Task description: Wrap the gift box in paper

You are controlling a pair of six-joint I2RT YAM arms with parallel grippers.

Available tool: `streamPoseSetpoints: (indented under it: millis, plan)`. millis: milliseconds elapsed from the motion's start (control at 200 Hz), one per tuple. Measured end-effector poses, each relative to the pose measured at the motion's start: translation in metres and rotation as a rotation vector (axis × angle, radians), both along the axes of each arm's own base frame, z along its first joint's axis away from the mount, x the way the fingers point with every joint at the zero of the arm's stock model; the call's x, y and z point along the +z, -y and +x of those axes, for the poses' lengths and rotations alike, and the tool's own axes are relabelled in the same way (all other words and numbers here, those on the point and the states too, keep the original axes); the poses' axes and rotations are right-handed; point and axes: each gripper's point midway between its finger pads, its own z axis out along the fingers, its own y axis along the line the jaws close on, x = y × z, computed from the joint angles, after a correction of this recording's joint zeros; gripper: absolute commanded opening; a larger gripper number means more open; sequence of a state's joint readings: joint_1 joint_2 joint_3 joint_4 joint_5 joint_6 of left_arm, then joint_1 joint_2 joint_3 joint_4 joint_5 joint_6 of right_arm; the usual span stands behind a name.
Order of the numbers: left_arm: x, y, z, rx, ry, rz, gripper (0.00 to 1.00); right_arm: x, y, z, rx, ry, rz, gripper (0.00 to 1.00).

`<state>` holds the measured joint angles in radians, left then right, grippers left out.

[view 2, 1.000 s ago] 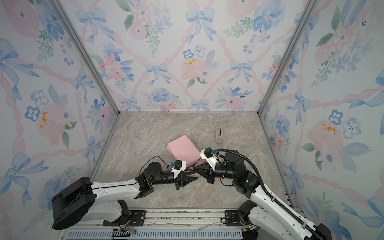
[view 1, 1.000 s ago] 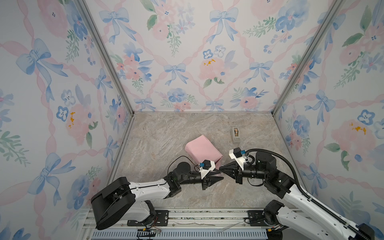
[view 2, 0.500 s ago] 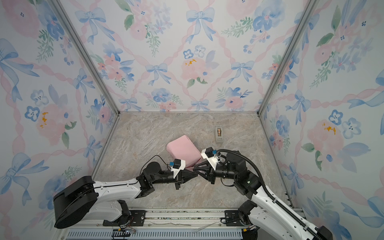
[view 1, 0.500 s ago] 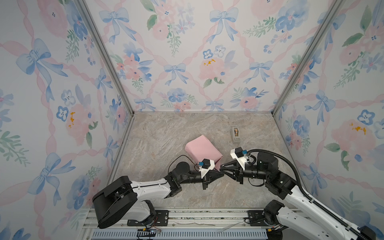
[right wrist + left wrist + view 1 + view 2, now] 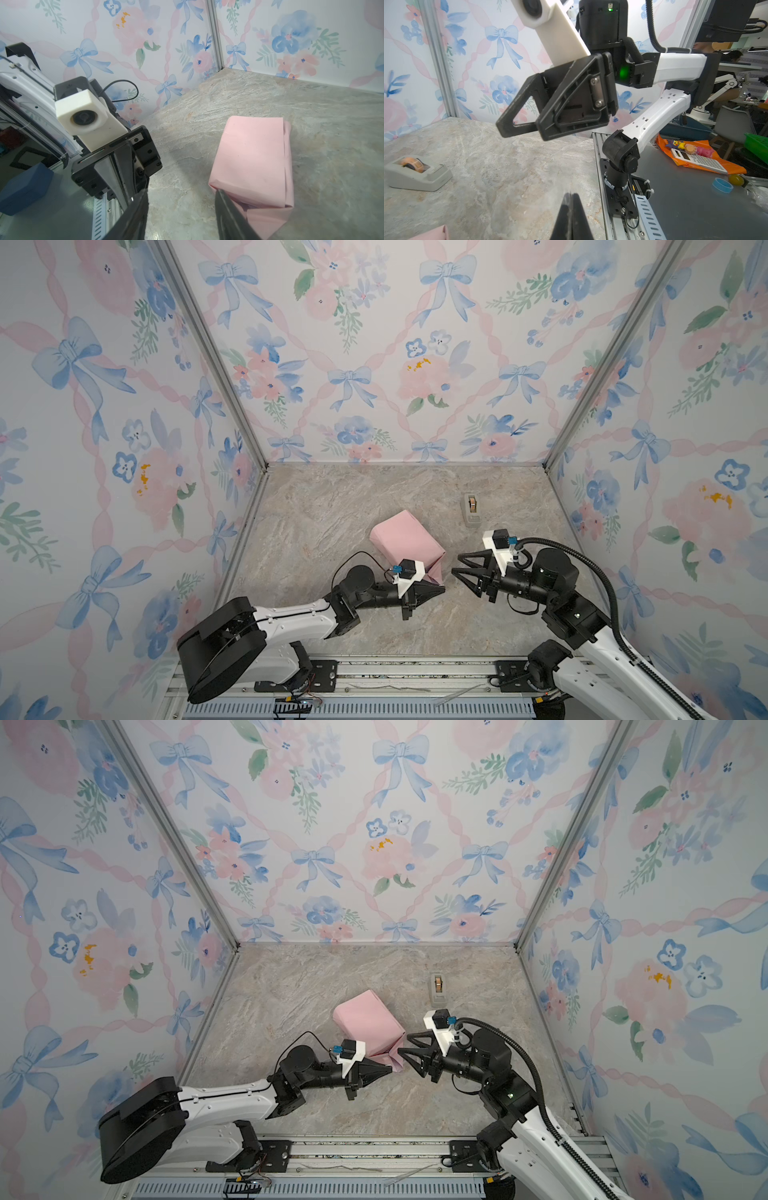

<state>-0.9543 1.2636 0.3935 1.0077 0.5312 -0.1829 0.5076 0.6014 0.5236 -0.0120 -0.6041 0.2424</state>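
The paper [image 5: 405, 545] [image 5: 368, 1025] lies folded into a pale pink parcel in the middle of the floor, with a loose flap [image 5: 268, 220] at its near end. The gift box is hidden under it. My left gripper [image 5: 442, 590] [image 5: 390, 1072] is shut just in front of that flap, and nothing shows between its fingertips [image 5: 572, 197]. Facing it from the right, my right gripper [image 5: 455, 564] [image 5: 403, 1045] stands open and empty. In the right wrist view [image 5: 180, 193] one of its fingers is close beside the parcel's near corner.
A beige tape dispenser [image 5: 471, 510] [image 5: 437, 988] [image 5: 415, 174] stands behind the right gripper, towards the back right. Flowered walls close in three sides. A metal rail [image 5: 374, 672] carrying both arm bases runs along the front edge.
The left gripper's jaws have closed. The right gripper's jaws have opened, and it has drawn back a little to the right, away from the left gripper's tip. The parcel has not moved.
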Motion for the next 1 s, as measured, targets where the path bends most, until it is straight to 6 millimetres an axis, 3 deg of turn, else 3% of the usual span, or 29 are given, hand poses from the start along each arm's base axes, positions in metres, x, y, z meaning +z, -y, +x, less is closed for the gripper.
streamPoseSetpoints:
  millis: [170,275,460,565,730,1000]
  plan:
    - [0.0,-0.003,0.005,0.03,0.026,0.002,0.0,0.008,0.015,0.0,-0.065,-0.06,0.083,0.63]
    - [-0.002,-0.003,0.005,0.034,0.057,0.009,0.0,0.006,0.014,0.002,-0.064,-0.179,0.138,0.63]
    - [-0.004,-0.003,0.005,0.036,0.091,0.023,0.0,-0.029,-0.007,0.006,-0.021,-0.538,0.161,0.67]
    - [-0.006,-0.003,0.006,0.037,0.105,0.032,0.0,-0.045,-0.021,-0.003,0.023,-0.709,0.157,0.69]
    - [-0.009,-0.003,0.006,0.036,0.115,0.044,0.0,-0.036,-0.038,-0.016,0.114,-0.804,0.195,0.67]
    - [-0.009,-0.003,0.004,0.026,0.126,0.045,0.0,-0.028,-0.052,-0.019,0.184,-0.854,0.219,0.59]
